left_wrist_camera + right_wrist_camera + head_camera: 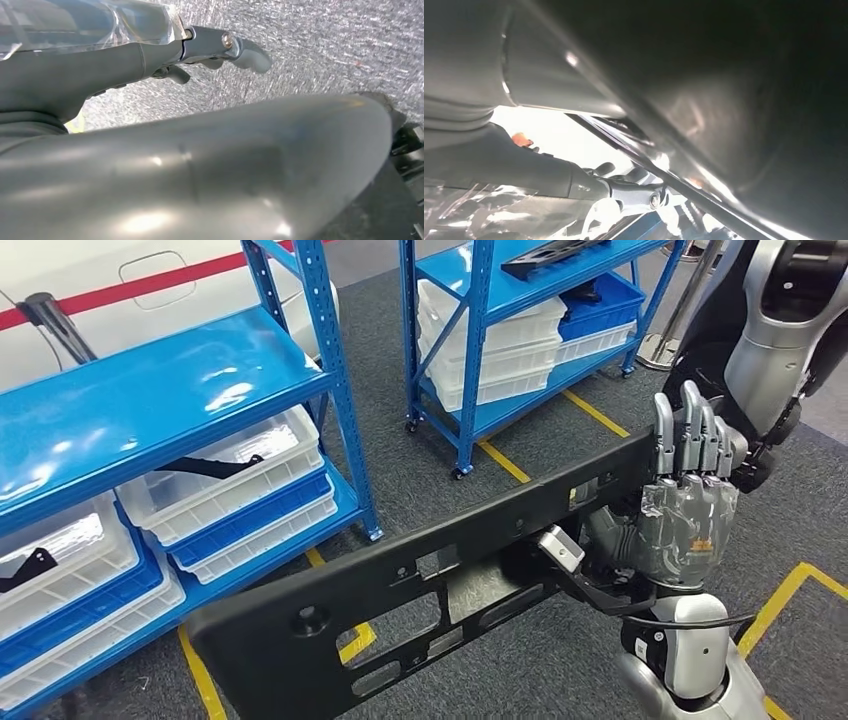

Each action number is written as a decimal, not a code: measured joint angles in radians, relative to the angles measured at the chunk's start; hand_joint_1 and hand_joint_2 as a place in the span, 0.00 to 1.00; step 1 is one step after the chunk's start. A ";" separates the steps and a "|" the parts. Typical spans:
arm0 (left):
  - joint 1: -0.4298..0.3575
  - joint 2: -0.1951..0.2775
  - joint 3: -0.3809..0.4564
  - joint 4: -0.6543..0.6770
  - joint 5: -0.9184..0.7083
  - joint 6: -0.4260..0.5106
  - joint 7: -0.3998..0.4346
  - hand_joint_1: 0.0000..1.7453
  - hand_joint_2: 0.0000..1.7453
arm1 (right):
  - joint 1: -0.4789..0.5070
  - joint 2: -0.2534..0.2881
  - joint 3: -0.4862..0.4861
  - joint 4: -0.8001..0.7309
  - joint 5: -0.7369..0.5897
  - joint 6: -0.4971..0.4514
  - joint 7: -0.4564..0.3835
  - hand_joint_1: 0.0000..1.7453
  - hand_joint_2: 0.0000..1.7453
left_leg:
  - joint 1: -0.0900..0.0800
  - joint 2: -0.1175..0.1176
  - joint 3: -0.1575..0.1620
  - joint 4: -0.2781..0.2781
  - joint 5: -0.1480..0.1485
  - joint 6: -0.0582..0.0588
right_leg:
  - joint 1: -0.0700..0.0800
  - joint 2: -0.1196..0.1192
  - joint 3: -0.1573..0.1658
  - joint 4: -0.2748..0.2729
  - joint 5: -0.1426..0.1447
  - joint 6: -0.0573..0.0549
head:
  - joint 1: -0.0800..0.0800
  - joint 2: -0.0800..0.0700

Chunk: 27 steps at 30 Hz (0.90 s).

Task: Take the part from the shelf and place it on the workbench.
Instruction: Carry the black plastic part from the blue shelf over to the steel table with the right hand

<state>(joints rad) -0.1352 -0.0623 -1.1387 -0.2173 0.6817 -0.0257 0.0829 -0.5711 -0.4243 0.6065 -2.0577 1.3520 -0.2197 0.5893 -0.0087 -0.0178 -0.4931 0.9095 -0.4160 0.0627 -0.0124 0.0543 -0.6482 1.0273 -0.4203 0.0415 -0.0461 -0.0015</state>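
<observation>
The long flat black plastic panel with cut-out slots (420, 590) hangs in the air above the grey carpet floor (560, 350), slanting down from the right hand (685, 510). That hand grips its upper end, fingers (690, 435) standing up along the near face. A small yellow-marked patch at a cut-out in the panel just beside the fingers is too small to make out. The left hand (220, 47) hangs over carpet, fingers loosely curled, holding nothing. Beyond the panel stand blue metal shelves (160, 390) with white and blue plastic bins (230, 490).
</observation>
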 joint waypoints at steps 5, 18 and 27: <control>0.005 0.000 0.000 0.000 0.000 0.001 0.000 0.00 0.00 | -0.001 0.000 0.001 0.003 0.012 0.010 0.000 0.00 0.00 | 0.002 0.025 -0.049 0.003 0.037 -0.001 | -0.009 -0.046 -0.031 0.212 -0.132 0.018 | 0.002 0.000; 0.007 0.004 0.000 0.000 -0.006 -0.001 0.000 0.00 0.00 | -0.043 -0.018 0.000 -0.001 0.039 0.101 -0.001 0.00 0.00 | 0.012 0.028 -0.197 0.323 -0.125 -0.056 | -0.010 -0.048 0.099 -0.069 -0.010 -0.042 | -0.002 0.000; -0.001 0.004 0.000 0.000 0.001 -0.001 0.000 0.00 0.00 | -0.076 -0.080 -0.019 -0.038 0.030 0.189 0.014 0.00 0.00 | -0.012 0.020 0.015 0.012 -0.029 -0.002 | 0.003 -0.041 0.059 -0.069 0.035 -0.018 | -0.002 0.000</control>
<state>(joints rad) -0.1365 -0.0587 -1.1387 -0.2172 0.6825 -0.0267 0.0824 -0.6468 -0.5040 0.5871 -2.0961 1.3822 -0.0306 0.6029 -0.0205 0.0019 -0.4786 0.9212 -0.4448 0.0612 -0.0092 0.0135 -0.5895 0.9581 -0.3848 0.0238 -0.0485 -0.0015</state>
